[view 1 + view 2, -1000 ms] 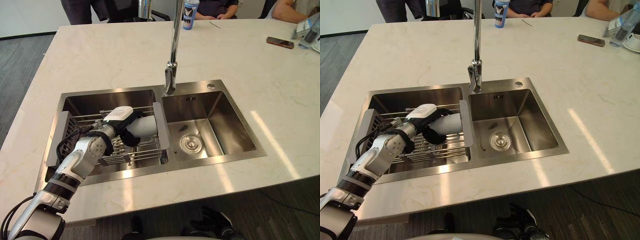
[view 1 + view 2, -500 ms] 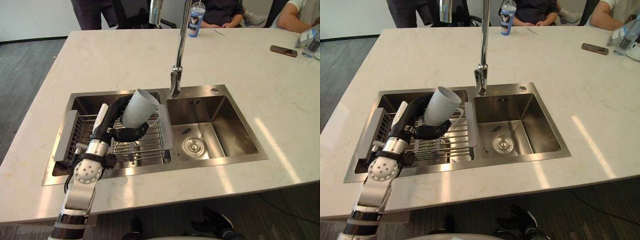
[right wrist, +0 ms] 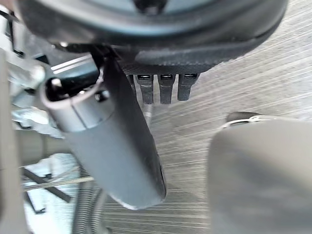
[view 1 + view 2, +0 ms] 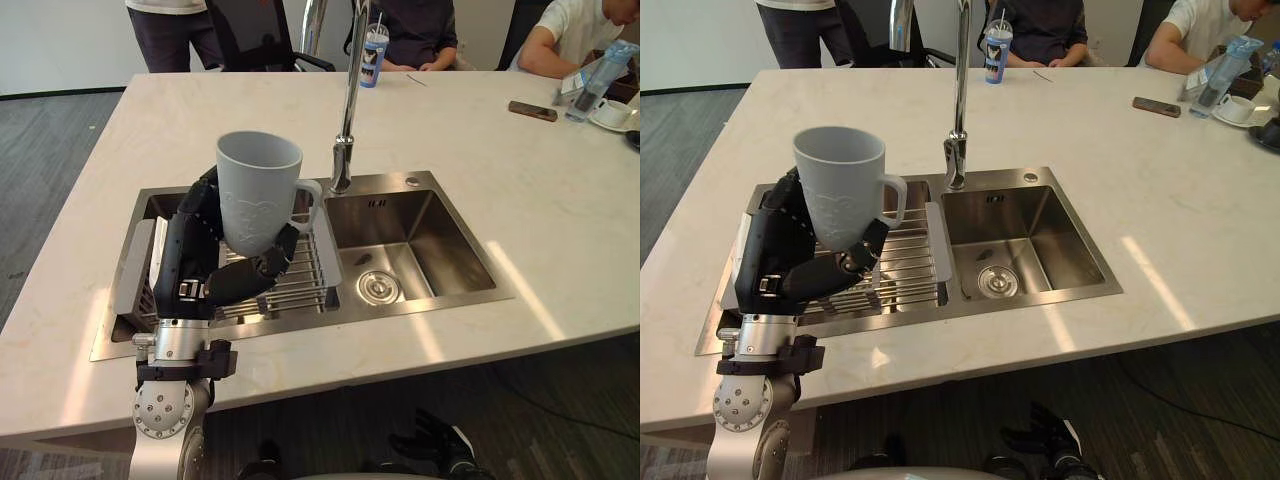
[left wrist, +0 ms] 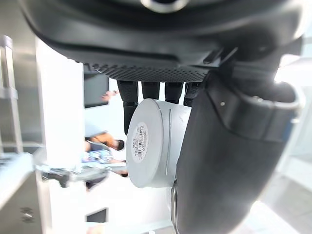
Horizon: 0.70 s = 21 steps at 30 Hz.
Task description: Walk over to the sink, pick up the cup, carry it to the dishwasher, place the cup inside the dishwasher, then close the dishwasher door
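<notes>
At the far left edge, a standing person [image 4: 170,30] is on the far side of a pale stone countertop [image 4: 520,200]. On the near left, we see the robot's left hand [image 4: 185,255] raised above the counter's near edge. Its dark fingers [image 5: 127,105] curl round one side of a light grey cup [image 4: 258,190] and its thumb [image 5: 229,146] presses the other side, so the hand grips the cup firmly. The cup is upright in the air, mouth up, with its handle pointing right. It hangs over the left basin [image 4: 160,205] of a steel double sink, touching nothing but the hand. From the left wrist we see the cup's round base, which bears a small label.

Below and behind the cup, a wire dish rack [image 4: 300,280] sits in the left basin. Just to the right, a tall chrome faucet [image 4: 348,100] rises from the sink's far rim, between the two basins. The right basin [image 4: 455,250] has a round drain [image 4: 379,288] in its floor.

Farther back, near the faucet's top, a tumbler with a straw [image 4: 375,42] stands before a seated person [image 4: 415,30]. On the far right of the counter lie a dark phone [image 4: 532,110] and a clear bottle [image 4: 598,75], near another seated person [image 4: 575,25].

The robot's right hand [image 3: 161,58] hangs over grey carpet [image 3: 243,73], fingers loose, holding nothing.
</notes>
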### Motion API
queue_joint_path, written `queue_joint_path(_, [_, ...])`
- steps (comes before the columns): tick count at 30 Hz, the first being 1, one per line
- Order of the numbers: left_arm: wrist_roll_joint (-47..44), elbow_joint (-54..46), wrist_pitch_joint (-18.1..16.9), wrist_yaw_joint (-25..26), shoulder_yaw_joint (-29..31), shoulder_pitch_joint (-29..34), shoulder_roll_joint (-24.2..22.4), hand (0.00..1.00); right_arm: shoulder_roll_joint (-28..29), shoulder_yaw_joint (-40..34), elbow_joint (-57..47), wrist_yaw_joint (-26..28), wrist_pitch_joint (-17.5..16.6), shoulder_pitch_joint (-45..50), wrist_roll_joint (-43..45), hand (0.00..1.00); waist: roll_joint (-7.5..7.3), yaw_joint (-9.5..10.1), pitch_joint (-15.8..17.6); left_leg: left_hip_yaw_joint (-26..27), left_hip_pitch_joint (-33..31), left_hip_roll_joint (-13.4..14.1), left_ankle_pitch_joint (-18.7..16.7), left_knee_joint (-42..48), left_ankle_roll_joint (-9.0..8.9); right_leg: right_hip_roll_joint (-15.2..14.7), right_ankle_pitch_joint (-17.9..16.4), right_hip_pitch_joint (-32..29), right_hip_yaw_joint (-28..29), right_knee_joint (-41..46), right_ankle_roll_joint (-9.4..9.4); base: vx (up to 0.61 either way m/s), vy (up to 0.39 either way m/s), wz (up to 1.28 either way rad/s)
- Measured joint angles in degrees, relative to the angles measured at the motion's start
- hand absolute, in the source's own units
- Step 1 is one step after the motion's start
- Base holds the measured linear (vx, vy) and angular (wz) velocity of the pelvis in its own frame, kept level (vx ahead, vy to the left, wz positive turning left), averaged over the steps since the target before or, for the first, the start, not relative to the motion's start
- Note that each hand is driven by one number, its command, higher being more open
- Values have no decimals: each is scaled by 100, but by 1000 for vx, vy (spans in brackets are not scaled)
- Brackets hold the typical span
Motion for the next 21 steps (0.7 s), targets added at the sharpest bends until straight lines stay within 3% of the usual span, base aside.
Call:
queue_joint_path(1, [-3,-41,-38,-2,-46,-1,-87,30,-12,-15,-135,-54,0,-14,68,90,122,28,-46,37,-127,134,-95,40,158,56,-119,32,-180,68,-71,-116,106,-18])
queue_joint_path(2, [-20,-83,-101,5,-40,2,-163,30,7,-9,-250,-73,-5,-97,92,90,159,87,-11,121,-211,183,-115,122,201,-27,-391,-305,-294,1081,32,-121,95,-18])
queue_joint_path(3, [-50,-85,-125,53,-41,6,-171,30,47,23,-346,-72,-28,-108,98,90,156,128,-13,137,-298,173,-123,208,255,-53,-704,-488,-265,2047,181,-97,49,-12])
queue_joint_path(5, [-93,-92,-124,130,-34,60,-168,30,131,52,-385,-69,-54,-145,100,90,46,283,-83,125,-459,107,-134,356,300,78,-1141,-381,-113,2859,456,-105,19,1])
queue_joint_path(6, [-96,-134,-135,237,-36,120,-188,30,175,78,-367,-101,-100,-234,102,90,-62,423,-155,131,-751,6,-66,530,301,196,-1263,-160,-56,2695,420,-116,-25,-2])
queue_joint_path(8, [-91,-145,-147,309,-56,193,-246,30,146,89,-264,-194,-164,-502,123,90,-117,523,-186,178,-1116,-86,24,687,326,281,-1409,115,-140,1872,123,-136,-41,0])
queue_joint_path(9, [-88,-128,-123,327,-105,219,-363,30,71,85,-150,-265,-189,-742,135,90,25,539,-101,156,-1304,-78,170,701,335,384,-1463,262,-206,1214,60,-237,-40,24])
queue_joint_path(10, [-88,-96,-84,325,-225,226,-526,30,-62,80,-103,-349,-197,-913,134,90,383,501,98,-36,-1418,35,373,681,287,625,-1294,425,-320,771,69,-347,-46,34])
queue_joint_path(11, [-86,-95,-72,323,-316,262,-557,30,-97,79,-76,-377,-197,-916,134,90,507,491,149,-113,-1418,88,460,633,280,727,-1203,484,-376,641,43,-397,-47,53])
queue_joint_path(12, [-88,-98,-75,322,-468,341,-593,30,-119,79,2,-433,-197,-863,136,90,646,459,144,-244,-1402,138,684,451,170,883,-1078,545,-514,563,-27,-402,-47,59])
queue_joint_path(13, [-95,-118,-87,310,-573,378,-551,30,-118,46,2,-473,-197,-762,137,90,659,424,129,-380,-1320,99,847,76,-212,877,-1024,488,-711,581,-101,-324,-31,66])
queue_joint_path(14, [-98,-120,-92,302,-607,379,-531,30,-117,2,9,-490,-196,-713,138,90,626,395,147,-404,-1375,105,706,125,-348,852,-1001,452,-811,595,-170,-303,-26,73])
queue_joint_path(16, [-145,-120,-94,263,-644,385,-400,30,-162,-148,12,-607,-190,-537,136,90,493,319,190,-326,-1612,77,8,1489,133,596,-903,319,-1030,658,-318,-276,-17,49])
queue_joint_path(17, [-176,-117,-94,249,-660,386,-380,30,-182,-179,6,-621,-189,-485,135,90,455,296,176,-263,-1574,106,-199,1854,108,537,-864,294,-1050,655,-313,-213,28,29])
queue_joint_path(18, [-239,-100,-128,236,-721,380,-376,30,-237,-200,-41,-639,-189,-383,133,90,463,213,116,-192,-1358,214,-628,2472,85,421,-796,271,-1127,638,-293,-138,43,26])
queue_joint_path(20, [-322,49,-219,212,-919,330,-390,30,-296,-234,-113,-656,-189,-216,127,90,515,81,-79,-195,-847,422,-1082,2738,-97,303,-736,209,-1273,639,-234,-103,91,54])
queue_joint_path(21, [-321,185,-219,183,-1113,232,-402,30,-300,-258,-185,-689,-189,-99,127,90,583,-36,-249,-259,-474,526,-1135,2475,-200,258,-698,124,-1460,665,-172,-48,122,77])
